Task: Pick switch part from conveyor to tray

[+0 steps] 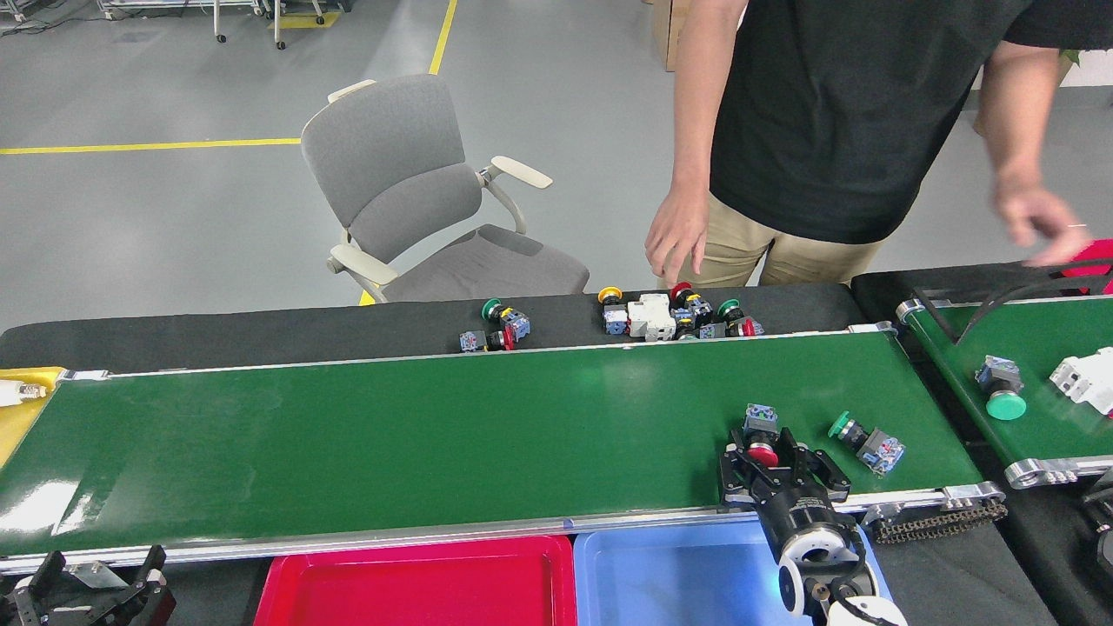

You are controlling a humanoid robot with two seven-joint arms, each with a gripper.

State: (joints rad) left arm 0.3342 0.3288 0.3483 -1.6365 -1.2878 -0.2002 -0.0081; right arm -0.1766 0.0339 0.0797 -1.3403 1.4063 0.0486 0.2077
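A red-capped switch part (pixel 761 430) lies on the long green conveyor (pixel 435 443) near its right end. My right gripper (pixel 769 458) reaches over the front rail and has closed, its fingers on either side of the red cap. A second switch part with a green cap (pixel 865 442) lies on the belt just to the right. Below the front rail sit a red tray (pixel 417 582) and a blue tray (pixel 669 574); my right arm rises over the blue one. My left gripper (pixel 91 578) rests open at the bottom left corner, off the belt.
A person stands behind the conveyor, one hand (pixel 674 239) just above a pile of switch parts (pixel 678 317) on the black cloth. Further parts (pixel 496 329) lie to the left. The shorter belt (pixel 1043 435) at right carries a green-capped switch (pixel 1000 391) and a white part (pixel 1083 378). A grey chair (pixel 417 191) stands behind.
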